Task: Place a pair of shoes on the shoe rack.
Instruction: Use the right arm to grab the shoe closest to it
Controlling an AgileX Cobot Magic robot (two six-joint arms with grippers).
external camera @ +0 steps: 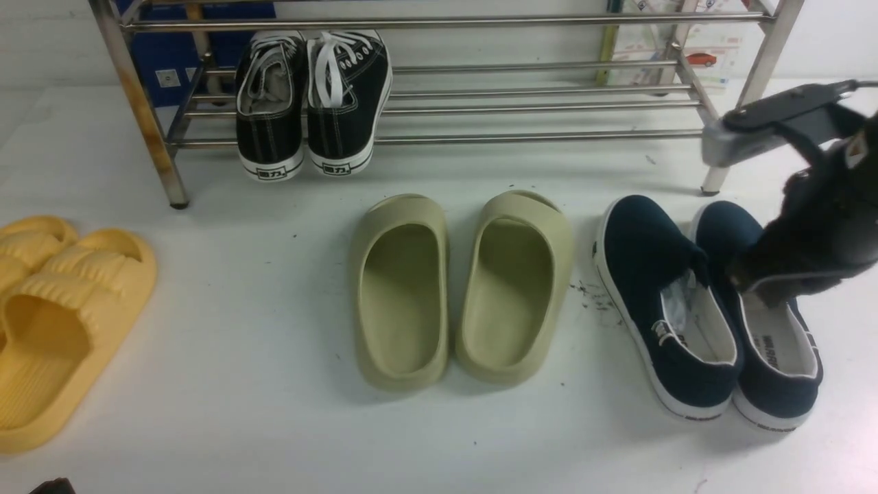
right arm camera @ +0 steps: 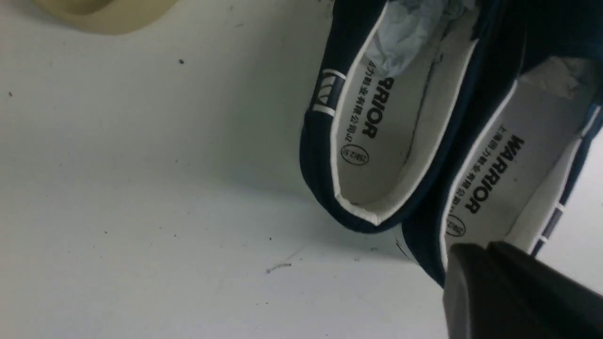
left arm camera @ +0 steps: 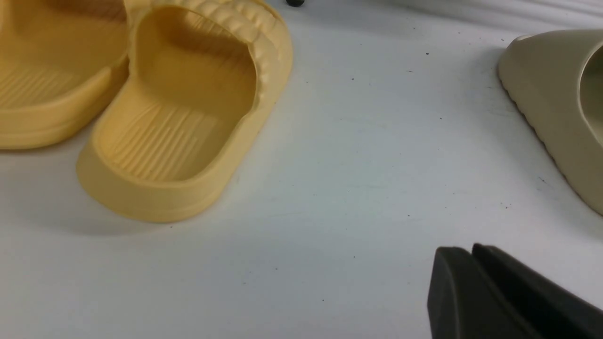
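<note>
Shoe rack [external camera: 521,138] tubing is seen across the far side of the white table [external camera: 260,425], with its rust-stained leg [external camera: 147,123] at the far left. A pair of black sneakers [external camera: 346,116] with white laces is set on its lower bars towards the left, heels overhanging the near bar. Two yellow slides [external camera: 62,322] are laid at the near left edge, side by side and touching. A pair of olive-green slides [external camera: 405,295] is placed in the middle, just near of the rack, toes pointed away. The pair of shoes [external camera: 651,274], dark navy with white soles, is found on the table at the right, not on the rack. They are pressed side by side, with the toes turned towards the rack's right leg. "WARRIOR" is printed on both pale insoles. The right gripper [external camera: 754,281] is shown as a blurred dark mass over the collar of the right-hand navy shoe. In its wrist view its fingers [right arm camera: 518,292] are seen pressed together above that shoe's heel end, with nothing pinched between them. The left gripper [left arm camera: 471,263] is held near of the yellow and olive slides, its fingers likewise clenched together. Crumpled pale paper [external camera: 679,302] is stuffed into the left-hand navy shoe. Dark specks [external camera: 597,295] are scattered on the table just left of it.
</note>
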